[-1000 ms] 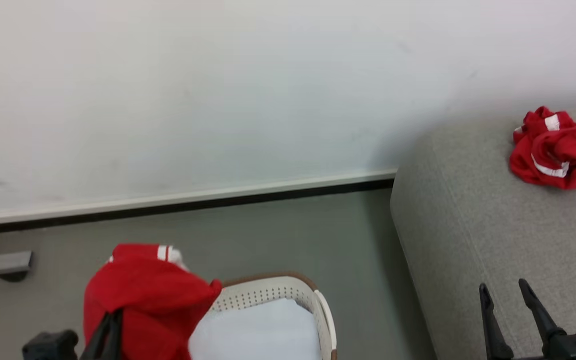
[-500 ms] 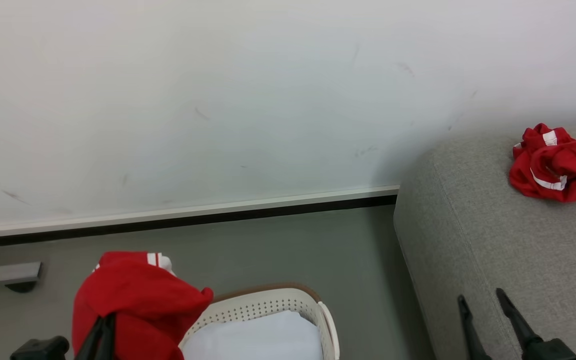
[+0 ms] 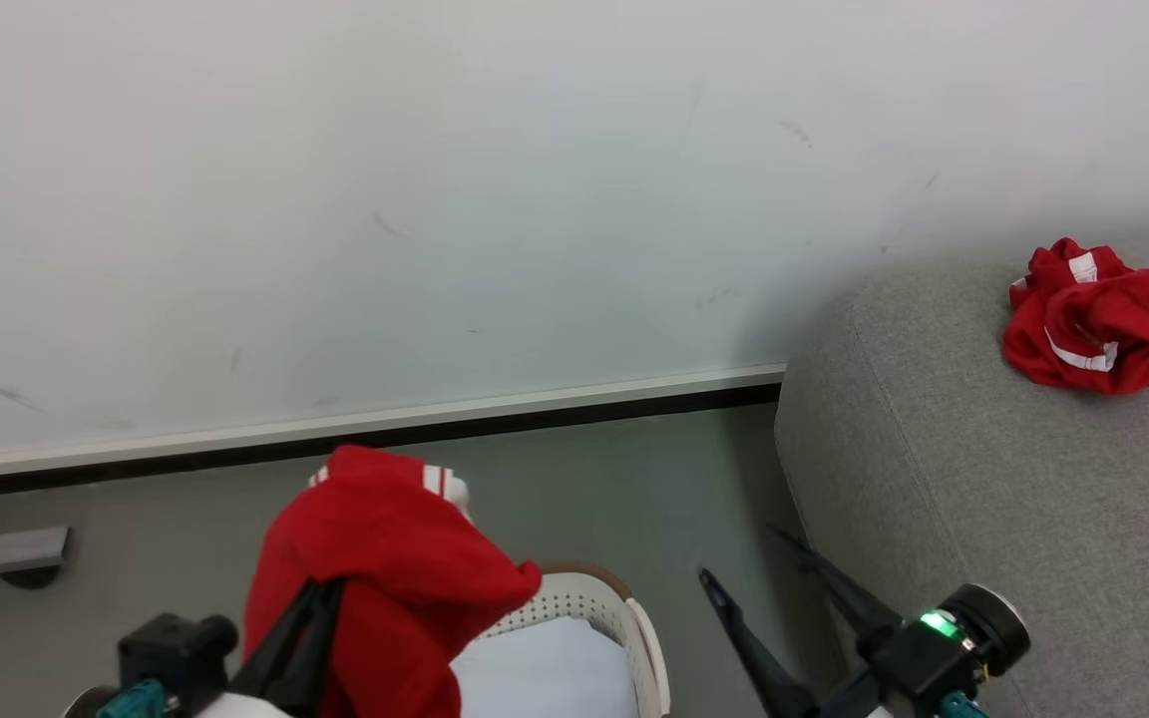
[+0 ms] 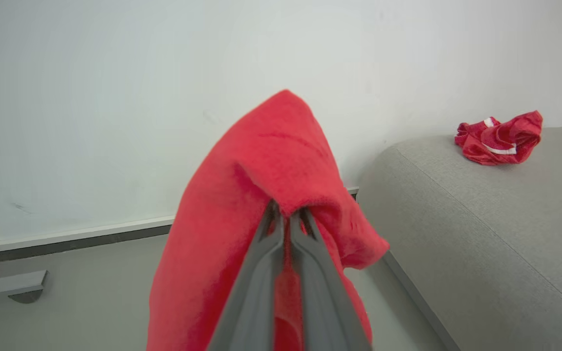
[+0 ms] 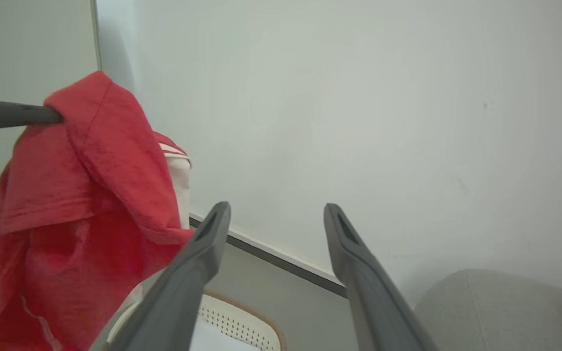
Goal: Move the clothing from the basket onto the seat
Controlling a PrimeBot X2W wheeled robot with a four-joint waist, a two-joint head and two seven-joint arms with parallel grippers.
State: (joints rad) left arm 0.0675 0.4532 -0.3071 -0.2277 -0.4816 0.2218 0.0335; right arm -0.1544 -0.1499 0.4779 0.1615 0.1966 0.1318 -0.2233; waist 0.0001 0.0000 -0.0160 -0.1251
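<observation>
Pressed together on a fold of the red garment [image 4: 261,161]: jaws of the left gripper [image 4: 288,213], cloth bunched over the tips & hanging down both sides, white-striped cuff at the far edge; held up over the left side of the basket [image 3: 579,606]; can't tell if the lower hem is free of the rim. Vs half a sec ago: carried up & rightward across the basket toward the seat [image 3: 934,479], more than the small camera shift explains.

Spread wide w/ nothing btwn them: jaws of the right gripper [image 5: 277,209]; swung left off the seat edge, now over the bare floor [image 3: 634,479] btwn basket & seat, fingers slanting toward the hanging cloth.

Already on the seat, near the wall [image 3: 535,199], well apart from both grippers: second red garment [image 3: 1093,319], crumpled.

Inside the basket: pale white patch; can't tell if cloth or bottom.

Judgement: lift-out done, transfer under way; probably a handover to the right gripper next, then release over the seat; some risk of a trailing hem snagging the rim.
</observation>
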